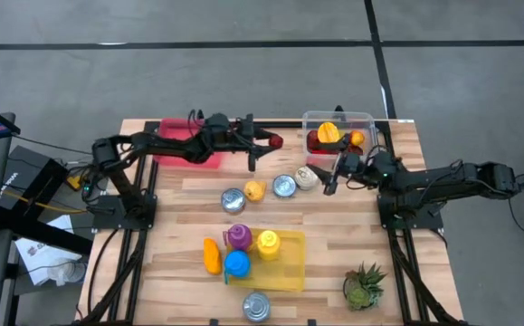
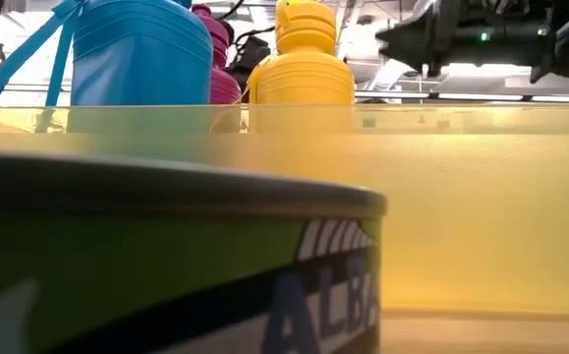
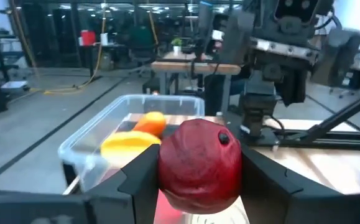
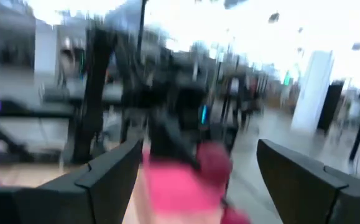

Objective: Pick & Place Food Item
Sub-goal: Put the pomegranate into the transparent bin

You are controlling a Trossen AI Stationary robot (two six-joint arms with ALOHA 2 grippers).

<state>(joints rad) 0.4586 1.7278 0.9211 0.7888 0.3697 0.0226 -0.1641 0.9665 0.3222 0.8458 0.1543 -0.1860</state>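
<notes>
The wooden table (image 1: 189,195) carries a clear plastic container (image 1: 363,119) at its far edge, just beyond the left gripper (image 1: 271,140). The left gripper, extended over the far side of the table, is clamped on a dark red fruit (image 3: 199,163), held between its fingers (image 3: 140,177) beside the container. The right gripper (image 1: 332,177) moves near the container's front, jaws spread wide and holding nothing.
</notes>
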